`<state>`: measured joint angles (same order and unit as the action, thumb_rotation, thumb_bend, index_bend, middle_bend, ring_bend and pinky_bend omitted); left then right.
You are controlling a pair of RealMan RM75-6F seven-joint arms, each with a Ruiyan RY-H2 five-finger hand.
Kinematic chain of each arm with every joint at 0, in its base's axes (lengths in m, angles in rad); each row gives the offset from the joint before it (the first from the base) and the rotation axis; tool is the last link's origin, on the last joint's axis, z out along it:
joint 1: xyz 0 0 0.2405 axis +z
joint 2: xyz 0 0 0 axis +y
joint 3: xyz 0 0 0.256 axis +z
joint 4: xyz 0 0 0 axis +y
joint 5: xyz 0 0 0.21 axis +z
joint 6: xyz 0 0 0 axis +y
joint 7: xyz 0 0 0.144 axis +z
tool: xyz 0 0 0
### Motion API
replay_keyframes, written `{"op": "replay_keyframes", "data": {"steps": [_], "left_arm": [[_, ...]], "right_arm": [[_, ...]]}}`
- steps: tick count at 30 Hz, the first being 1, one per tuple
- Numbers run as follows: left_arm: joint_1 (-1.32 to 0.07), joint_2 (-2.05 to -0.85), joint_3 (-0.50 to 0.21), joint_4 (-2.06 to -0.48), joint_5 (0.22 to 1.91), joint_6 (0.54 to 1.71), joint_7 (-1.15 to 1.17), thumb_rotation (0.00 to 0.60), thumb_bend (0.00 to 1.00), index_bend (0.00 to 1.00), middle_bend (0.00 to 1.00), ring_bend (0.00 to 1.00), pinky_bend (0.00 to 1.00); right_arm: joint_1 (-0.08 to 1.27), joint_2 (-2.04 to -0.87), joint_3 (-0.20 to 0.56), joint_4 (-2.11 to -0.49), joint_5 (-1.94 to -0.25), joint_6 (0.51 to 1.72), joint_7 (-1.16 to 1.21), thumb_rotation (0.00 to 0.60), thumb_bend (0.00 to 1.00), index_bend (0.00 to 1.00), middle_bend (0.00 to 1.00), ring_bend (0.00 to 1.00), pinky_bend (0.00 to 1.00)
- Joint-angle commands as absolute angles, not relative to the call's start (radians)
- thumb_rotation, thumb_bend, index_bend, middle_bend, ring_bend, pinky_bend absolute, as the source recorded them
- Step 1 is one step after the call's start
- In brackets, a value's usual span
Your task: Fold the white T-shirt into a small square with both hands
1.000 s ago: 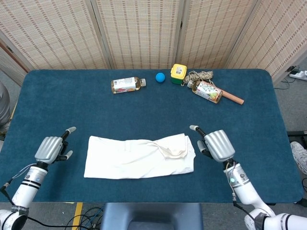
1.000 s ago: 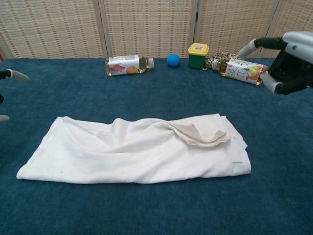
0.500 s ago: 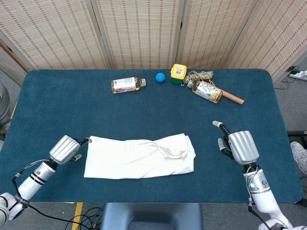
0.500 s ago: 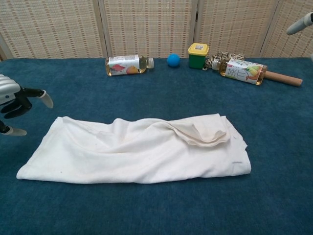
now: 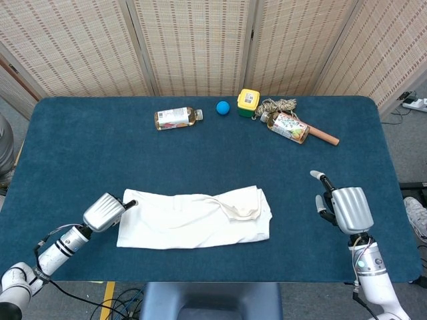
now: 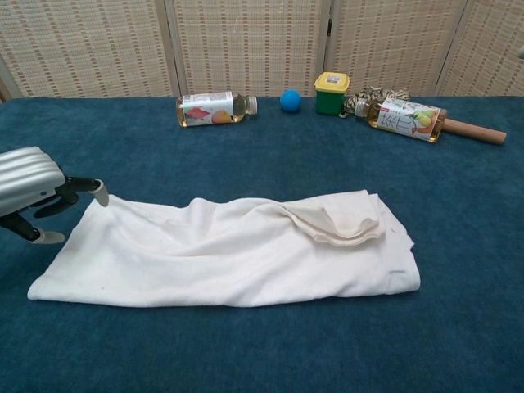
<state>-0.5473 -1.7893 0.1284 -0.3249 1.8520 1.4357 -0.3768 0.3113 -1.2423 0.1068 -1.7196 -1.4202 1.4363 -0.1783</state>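
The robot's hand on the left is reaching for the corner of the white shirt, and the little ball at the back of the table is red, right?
Not quite: the ball is blue, not red, as the head view shows. The rest holds: the left hand is at the far left corner of the white T-shirt, a fingertip right at its edge.

White T-shirt on dark teal table; blue ball; yellow-lidded, seemingly green box.
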Motion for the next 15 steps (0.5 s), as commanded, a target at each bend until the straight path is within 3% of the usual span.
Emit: {"op": "replay_keyframes", "data": {"steps": [1,15], "left_arm": [[-0.544,-1.807,0.139,-0.297,1.843,1.435,-0.392,0.600,0.12,0.37,0.87,0.81,0.90],[-0.548,-1.829,0.161,-0.258,1.822,1.446,-0.375,0.600,0.12,0.37,0.87,0.81,0.90]], "right_arm": [[0.308,-1.243,0.108,-1.720,-1.419,1.437,-0.177,0.600,0.54,0.19,0.93,0.94,1.00],[0.284,-1.248,0.121,-1.713,-1.420,1.443,-0.155,0.600,0.54,0.19,0.93,0.94,1.00]]}}
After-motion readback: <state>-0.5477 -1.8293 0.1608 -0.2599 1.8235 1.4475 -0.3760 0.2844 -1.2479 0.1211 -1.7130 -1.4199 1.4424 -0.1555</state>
